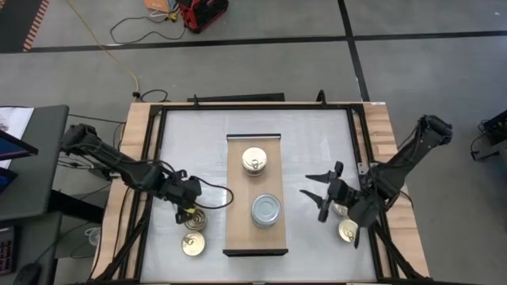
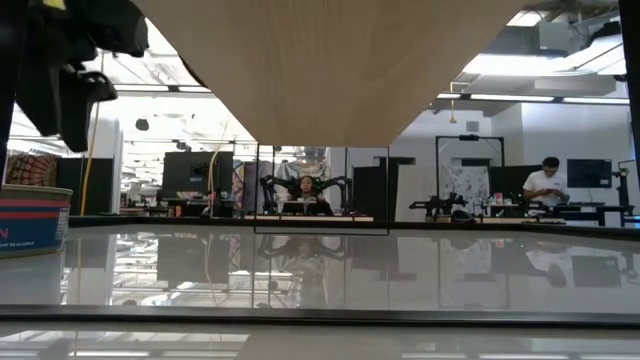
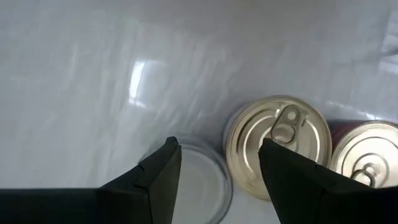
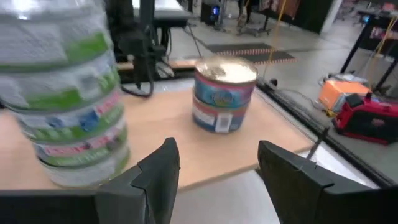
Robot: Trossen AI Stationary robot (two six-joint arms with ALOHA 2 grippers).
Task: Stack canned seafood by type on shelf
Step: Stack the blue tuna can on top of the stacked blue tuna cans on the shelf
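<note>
The shelf (image 1: 255, 237) is a light-wood board raised above the middle of the white table. On it stand a gold-lid can (image 1: 253, 161) (image 4: 224, 93) and a stack of silver-lid cans (image 1: 266, 210) (image 4: 68, 93) with green labels. My left gripper (image 1: 188, 207) (image 3: 217, 168) is open, pointing down left of the shelf. Its fingers hover above a silver-lid can (image 3: 199, 180), with two gold-lid cans (image 3: 278, 143) (image 3: 367, 155) beside it. My right gripper (image 1: 321, 194) (image 4: 217, 165) is open and empty right of the shelf, pointing at it.
Two gold-lid cans (image 1: 194, 221) (image 1: 193, 244) sit on the table near its left near corner. Two more cans (image 1: 341, 209) (image 1: 348, 230) lie partly under the right arm. A red-and-blue labelled can (image 2: 30, 220) shows in the low view. A wooden frame (image 1: 139, 134) borders the table.
</note>
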